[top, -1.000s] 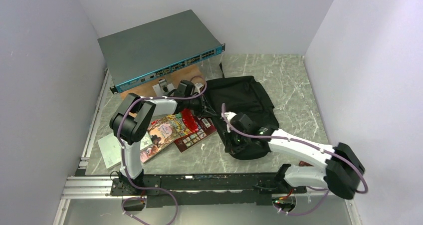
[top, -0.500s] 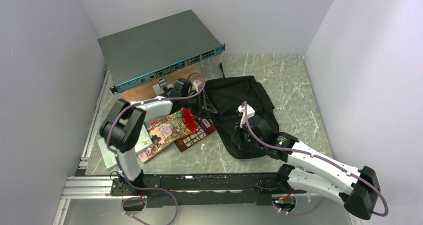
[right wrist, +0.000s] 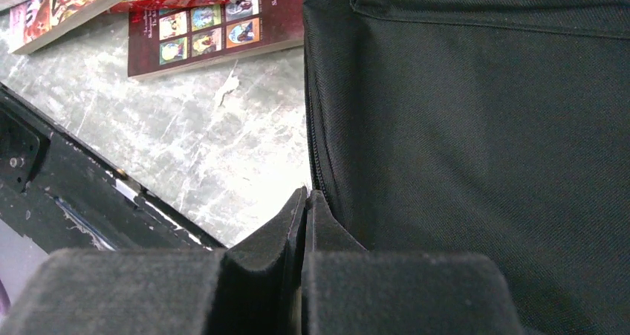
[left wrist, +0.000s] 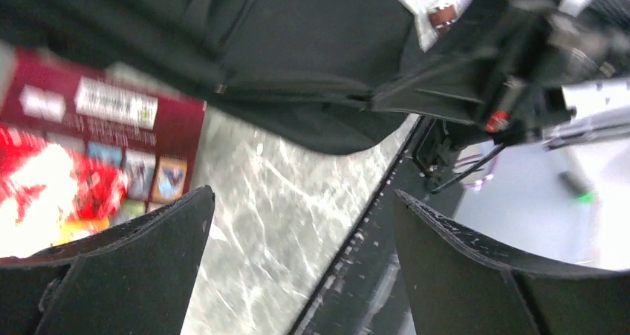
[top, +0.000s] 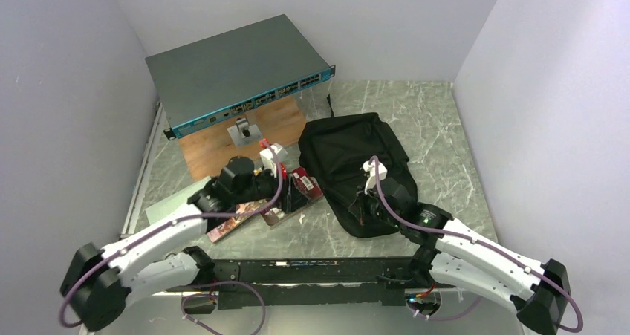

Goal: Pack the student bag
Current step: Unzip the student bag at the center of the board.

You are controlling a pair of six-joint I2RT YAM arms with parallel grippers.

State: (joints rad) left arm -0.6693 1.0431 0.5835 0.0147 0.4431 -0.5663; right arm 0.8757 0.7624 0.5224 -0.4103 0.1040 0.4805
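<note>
The right arm hides the near edge of the bag (top: 349, 149), which lies mid-table. The right gripper (right wrist: 305, 198) is pressed together at its seam. The left gripper (left wrist: 302, 201), spread wide, hangs over blurred books (left wrist: 111, 142).

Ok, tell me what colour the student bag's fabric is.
The student bag is plain black woven fabric with no pattern. The right wrist view shows it best.

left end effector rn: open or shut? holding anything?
Open. In the left wrist view the left end effector has its fingers spread wide, with only bare table in the gap and nothing held.
</note>
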